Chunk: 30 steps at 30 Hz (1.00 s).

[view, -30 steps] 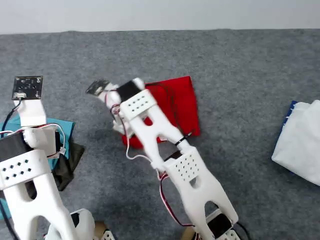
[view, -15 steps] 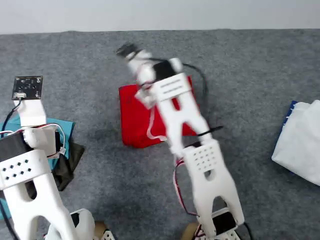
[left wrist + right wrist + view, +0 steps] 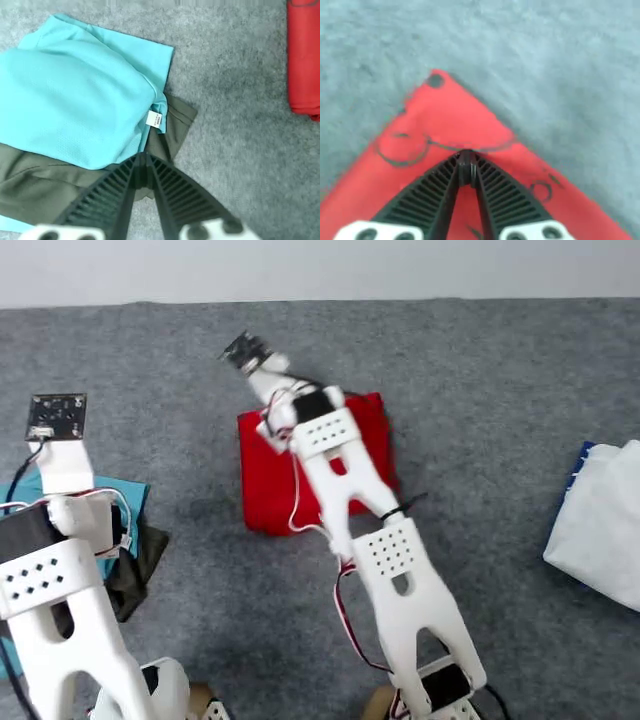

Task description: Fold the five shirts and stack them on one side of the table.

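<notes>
A folded red shirt (image 3: 265,485) lies in the middle of the grey table. My right arm stretches over it, and my right gripper (image 3: 466,170) is shut, its tips down on the red shirt (image 3: 450,125) close to a corner. At the left side a teal shirt (image 3: 75,100) lies on top of a dark olive shirt (image 3: 30,185). Just above the edge of that pile my left gripper (image 3: 145,162) hangs shut with nothing in it. The same pile (image 3: 135,500) shows beside the left arm in the high view.
A white shirt (image 3: 600,520) over a blue one (image 3: 580,465) lies at the table's right edge. Grey carpet-like table surface (image 3: 480,390) is bare between the red shirt and that heap. The red shirt's edge (image 3: 305,55) shows across from the left pile.
My right arm swung from the red shirt's left side up to its far edge, then back a little left toward the far left corner. The left arm has not moved.
</notes>
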Each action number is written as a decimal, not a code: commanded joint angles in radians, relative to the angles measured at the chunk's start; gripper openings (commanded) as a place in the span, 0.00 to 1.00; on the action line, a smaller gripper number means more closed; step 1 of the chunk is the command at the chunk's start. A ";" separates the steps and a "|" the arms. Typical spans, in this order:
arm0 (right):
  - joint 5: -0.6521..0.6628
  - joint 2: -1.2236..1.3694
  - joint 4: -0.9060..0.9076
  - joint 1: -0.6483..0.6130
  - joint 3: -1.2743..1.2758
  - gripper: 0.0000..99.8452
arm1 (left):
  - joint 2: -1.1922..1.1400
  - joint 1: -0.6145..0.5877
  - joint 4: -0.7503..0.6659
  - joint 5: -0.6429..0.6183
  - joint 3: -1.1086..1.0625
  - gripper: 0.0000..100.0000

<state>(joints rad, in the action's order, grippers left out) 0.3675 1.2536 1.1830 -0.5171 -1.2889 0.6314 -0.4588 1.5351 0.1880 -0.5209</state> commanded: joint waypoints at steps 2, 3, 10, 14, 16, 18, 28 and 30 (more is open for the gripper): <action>0.002 0.038 -0.087 -0.048 -0.057 0.01 | 0.025 -0.002 0.005 0.006 -0.012 0.01; 0.002 0.045 -0.101 -0.058 -0.057 0.01 | 0.026 -0.002 0.002 0.006 -0.018 0.01; 0.103 0.048 -0.051 -0.084 -0.163 0.01 | 0.026 -0.002 -0.002 0.006 -0.024 0.01; 0.106 0.047 0.064 -0.061 -0.296 0.01 | 0.026 0.000 -0.015 0.006 -0.021 0.01; 0.106 0.053 0.122 -0.035 -0.358 0.01 | 0.026 0.000 -0.017 0.006 -0.021 0.01; 0.106 0.051 0.176 -0.002 -0.394 0.01 | 0.026 0.002 -0.017 0.006 -0.019 0.01; 0.107 0.048 0.232 0.202 -0.396 0.01 | 0.025 0.003 -0.038 0.008 -0.022 0.01; 0.107 0.065 0.189 0.239 -0.396 0.01 | 0.025 0.005 -0.038 0.008 -0.022 0.01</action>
<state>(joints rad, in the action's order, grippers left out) 0.4672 1.3241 1.4208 -0.3360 -1.6326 0.6314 -0.4588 1.5152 0.1880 -0.5516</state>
